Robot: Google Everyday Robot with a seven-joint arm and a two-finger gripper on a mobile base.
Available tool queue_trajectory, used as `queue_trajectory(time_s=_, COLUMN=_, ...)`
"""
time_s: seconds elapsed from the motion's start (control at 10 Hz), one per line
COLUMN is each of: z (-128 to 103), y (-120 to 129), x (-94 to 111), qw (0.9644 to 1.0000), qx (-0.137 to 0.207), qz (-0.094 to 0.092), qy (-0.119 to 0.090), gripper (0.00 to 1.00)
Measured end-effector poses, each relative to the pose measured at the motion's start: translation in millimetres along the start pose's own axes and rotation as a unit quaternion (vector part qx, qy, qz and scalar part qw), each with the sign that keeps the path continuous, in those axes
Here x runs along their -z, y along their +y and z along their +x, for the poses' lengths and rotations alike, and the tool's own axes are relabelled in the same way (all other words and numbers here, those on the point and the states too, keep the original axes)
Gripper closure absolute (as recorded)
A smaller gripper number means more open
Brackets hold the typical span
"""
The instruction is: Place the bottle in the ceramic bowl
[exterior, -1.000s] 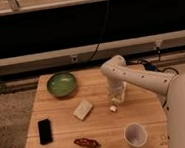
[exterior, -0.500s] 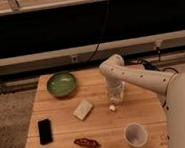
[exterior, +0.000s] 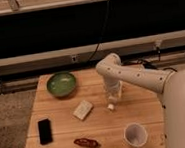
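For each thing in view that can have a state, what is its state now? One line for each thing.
gripper: low over the table's right middle, around the bottle.
bottle: near upright, white cap downward, at the gripper.
ceramic bowl: upright, nothing inside, at the table's back left.
white cup: upright, mouth up, front right.
pale block: lying flat, mid table.
black phone: lying flat, front left.
red-brown item: lying at the front edge.

Light wooden table [exterior: 140,108], glossy green ceramic bowl [exterior: 62,84], clear plastic bottle [exterior: 112,97] at the gripper [exterior: 112,92], smooth white arm [exterior: 136,76], matt black phone [exterior: 44,131].
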Motion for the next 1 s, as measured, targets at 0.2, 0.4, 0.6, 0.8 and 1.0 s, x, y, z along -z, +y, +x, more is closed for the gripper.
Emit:
queue_trajectory(time_s=0.2, z=-0.4, y=-7.2, x=2.6, qw=1.0, qx=0.005, qz=0.0, qy=0.002, gripper=1.0)
queue_trajectory(time_s=0.4, z=-2.9, y=-19.3, x=6.1, qw=0.9999, qx=0.01, qz=0.0, qy=0.003, gripper=1.0)
queue_trajectory(time_s=0.6, z=-0.1, y=-20.1, x=8.7, qw=0.9999, qx=0.01, qz=-0.001, qy=0.007, gripper=1.0)
queue_trajectory(time_s=0.8, z=-2.6, y=-32.0, x=12.3, qw=0.9998, qx=0.018, qz=-0.002, qy=0.008, gripper=1.0)
queue_trajectory(time_s=1.0, z=-5.3, y=-45.4, x=17.5, qw=0.9997, qx=0.021, qz=-0.003, qy=0.01, gripper=1.0)
